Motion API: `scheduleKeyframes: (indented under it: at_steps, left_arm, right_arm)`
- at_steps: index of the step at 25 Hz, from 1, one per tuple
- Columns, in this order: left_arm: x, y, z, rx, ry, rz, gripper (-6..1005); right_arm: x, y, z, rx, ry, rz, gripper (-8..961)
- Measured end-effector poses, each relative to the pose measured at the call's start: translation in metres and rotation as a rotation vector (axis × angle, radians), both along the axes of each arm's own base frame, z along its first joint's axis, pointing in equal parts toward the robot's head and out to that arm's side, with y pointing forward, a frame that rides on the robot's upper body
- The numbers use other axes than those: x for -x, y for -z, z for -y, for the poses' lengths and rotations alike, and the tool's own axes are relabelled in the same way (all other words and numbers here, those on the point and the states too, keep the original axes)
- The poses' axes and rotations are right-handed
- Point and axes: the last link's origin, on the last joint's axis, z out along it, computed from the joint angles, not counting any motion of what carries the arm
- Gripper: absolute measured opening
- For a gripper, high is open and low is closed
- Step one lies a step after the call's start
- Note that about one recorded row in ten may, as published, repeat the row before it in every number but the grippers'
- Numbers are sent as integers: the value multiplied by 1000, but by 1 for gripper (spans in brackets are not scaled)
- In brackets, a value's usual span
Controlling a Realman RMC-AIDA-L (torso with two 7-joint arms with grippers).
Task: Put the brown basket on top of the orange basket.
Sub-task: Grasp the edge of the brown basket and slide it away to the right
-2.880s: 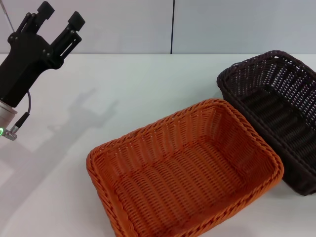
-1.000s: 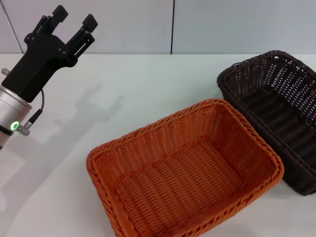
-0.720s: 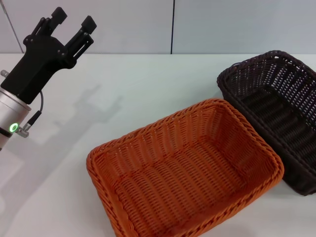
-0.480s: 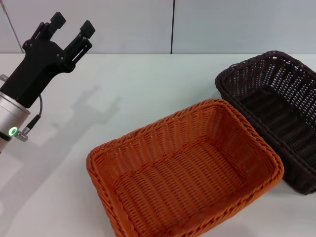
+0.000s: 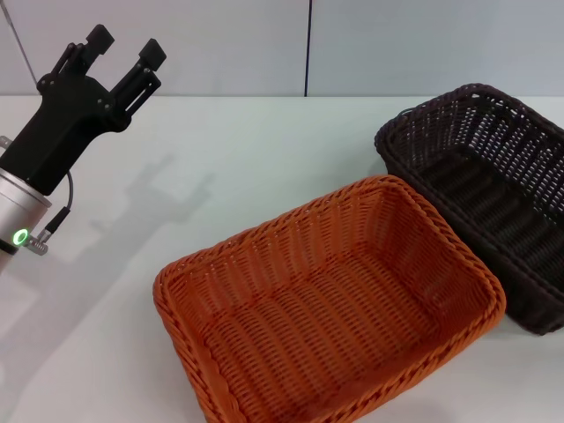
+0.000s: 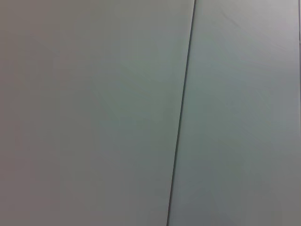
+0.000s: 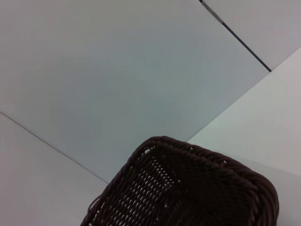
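Note:
The orange basket (image 5: 326, 308) sits at the front middle of the white table, empty. The brown basket (image 5: 489, 198) is behind it on the right, its near long side overlapping the orange basket's right rim and its right part cut off by the picture's edge. It fills the lower part of the right wrist view (image 7: 188, 193), seen close against the wall. My right gripper does not show in any view. My left gripper (image 5: 126, 44) is open and empty, raised at the far left, well away from both baskets.
The white table (image 5: 264, 150) runs back to a grey panelled wall (image 5: 397, 44) with a dark vertical seam. The left wrist view shows only that wall (image 6: 94, 113).
The brown basket has shifted to the left and its far left corner has risen a little. My left gripper has drifted slightly downward, still open.

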Motion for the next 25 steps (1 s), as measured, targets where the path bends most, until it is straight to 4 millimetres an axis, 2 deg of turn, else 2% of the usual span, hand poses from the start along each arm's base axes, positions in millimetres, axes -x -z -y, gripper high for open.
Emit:
scheduleKeyframes:
  at_steps: [11, 20, 23, 25]
  left_arm:
    - [0, 1, 0, 5, -3, 7, 813]
    - [1, 1, 1, 7, -8, 7, 813]
    - [2, 2, 1, 8, -10, 7, 813]
    - [1, 4, 0, 14, -13, 9, 813]
  right_arm:
    - [-2, 7, -29, 51, 21, 62, 775]
    - [-3, 7, -32, 60, 26, 81, 774]
    - [-4, 6, -32, 67, 28, 96, 669]
    - [-5, 6, -32, 67, 29, 100, 639]
